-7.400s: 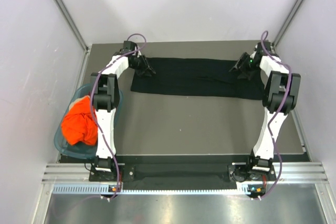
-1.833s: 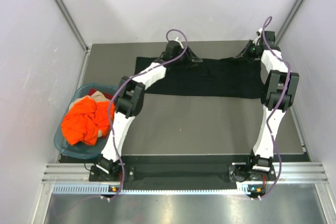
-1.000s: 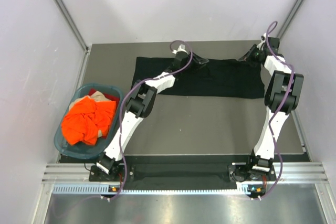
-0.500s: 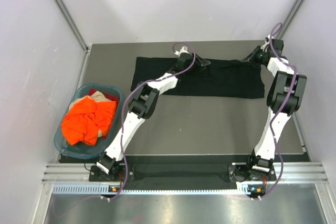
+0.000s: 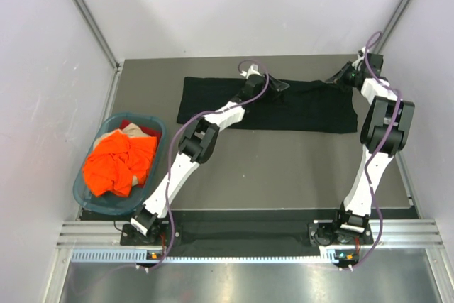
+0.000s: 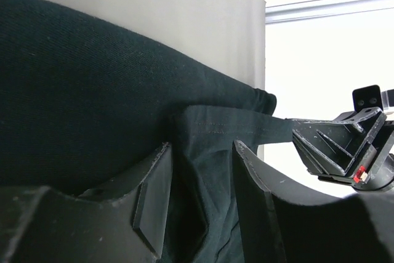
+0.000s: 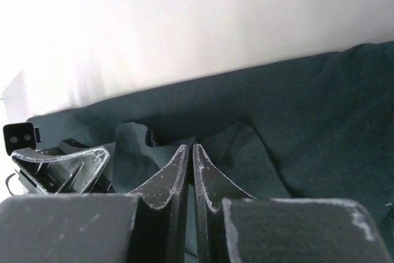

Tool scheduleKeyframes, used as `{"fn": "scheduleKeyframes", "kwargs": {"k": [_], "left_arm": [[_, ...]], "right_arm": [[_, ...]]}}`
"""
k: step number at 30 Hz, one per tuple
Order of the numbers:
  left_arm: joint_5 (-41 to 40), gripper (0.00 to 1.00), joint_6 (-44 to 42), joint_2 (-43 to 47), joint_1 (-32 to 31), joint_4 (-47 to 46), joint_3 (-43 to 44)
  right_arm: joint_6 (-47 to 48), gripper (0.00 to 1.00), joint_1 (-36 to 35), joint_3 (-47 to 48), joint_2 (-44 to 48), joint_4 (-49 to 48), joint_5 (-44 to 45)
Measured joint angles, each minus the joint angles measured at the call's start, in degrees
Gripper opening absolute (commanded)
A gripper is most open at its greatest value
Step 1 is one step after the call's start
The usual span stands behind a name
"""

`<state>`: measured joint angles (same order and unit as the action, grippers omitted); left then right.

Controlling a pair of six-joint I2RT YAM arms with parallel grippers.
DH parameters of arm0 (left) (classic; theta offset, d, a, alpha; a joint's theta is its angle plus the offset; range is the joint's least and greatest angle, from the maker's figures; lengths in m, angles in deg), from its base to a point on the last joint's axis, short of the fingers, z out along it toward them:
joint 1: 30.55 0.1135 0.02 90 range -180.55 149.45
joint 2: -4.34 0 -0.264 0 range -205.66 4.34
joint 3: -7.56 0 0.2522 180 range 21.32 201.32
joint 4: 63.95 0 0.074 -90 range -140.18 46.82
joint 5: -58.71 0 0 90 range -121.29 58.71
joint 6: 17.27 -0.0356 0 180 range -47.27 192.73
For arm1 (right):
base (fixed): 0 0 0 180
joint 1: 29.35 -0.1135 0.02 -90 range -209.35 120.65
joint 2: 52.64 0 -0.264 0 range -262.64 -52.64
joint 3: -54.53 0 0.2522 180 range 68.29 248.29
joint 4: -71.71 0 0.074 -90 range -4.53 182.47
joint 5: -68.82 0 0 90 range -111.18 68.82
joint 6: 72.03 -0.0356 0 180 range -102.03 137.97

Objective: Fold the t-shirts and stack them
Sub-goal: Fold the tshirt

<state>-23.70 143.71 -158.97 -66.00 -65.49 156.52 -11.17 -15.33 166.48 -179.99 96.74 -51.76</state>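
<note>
The black t-shirt (image 5: 284, 108) lies spread flat across the far part of the table. My left gripper (image 5: 278, 87) sits at the middle of its far edge. In the left wrist view it (image 6: 203, 147) is open, with a loose fold of the black cloth (image 6: 92, 84) between the jaws. My right gripper (image 5: 336, 79) is at the shirt's far right corner. It (image 7: 188, 148) is shut on a pinch of the black cloth (image 7: 320, 109), and a taut hem runs from it toward the left gripper. The orange t-shirt (image 5: 117, 164) lies crumpled in the basket.
The teal plastic basket (image 5: 76, 188) stands at the table's left edge, with a tan cloth (image 5: 131, 130) under the orange shirt. Grey walls close in the table on the left, right and far sides. Both arm bases are bolted at the near edge.
My left arm has slid right along the shirt's far edge to its middle, and its jaws have opened. The right gripper has shifted slightly right and farther, and has shut on its corner.
</note>
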Motion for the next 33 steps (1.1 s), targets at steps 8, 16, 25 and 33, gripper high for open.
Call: {"fn": "scheduleKeyframes", "kwargs": {"k": [8,16,25,33], "left_arm": [[-1.1,0.27,1.0,-1.2,0.0,-0.2,1.0],[-0.7,0.12,-4.8,-1.1,-0.3,-0.5,0.4],[0.3,0.13,-15.7,6.0,-1.6,2.4,-7.5],[-1.4,0.15,-26.5,10.6,-3.7,8.3,-8.2]], "right_arm": [[0.0,0.05,0.0,-0.3,0.3,-0.5,-0.7],[-0.8,0.05,0.6,-0.4,1.7,-0.3,-0.8],[-1.0,0.06,2.0,-0.4,2.0,3.0,-1.4],[-0.9,0.06,2.7,-0.4,2.0,5.0,-2.5]]}}
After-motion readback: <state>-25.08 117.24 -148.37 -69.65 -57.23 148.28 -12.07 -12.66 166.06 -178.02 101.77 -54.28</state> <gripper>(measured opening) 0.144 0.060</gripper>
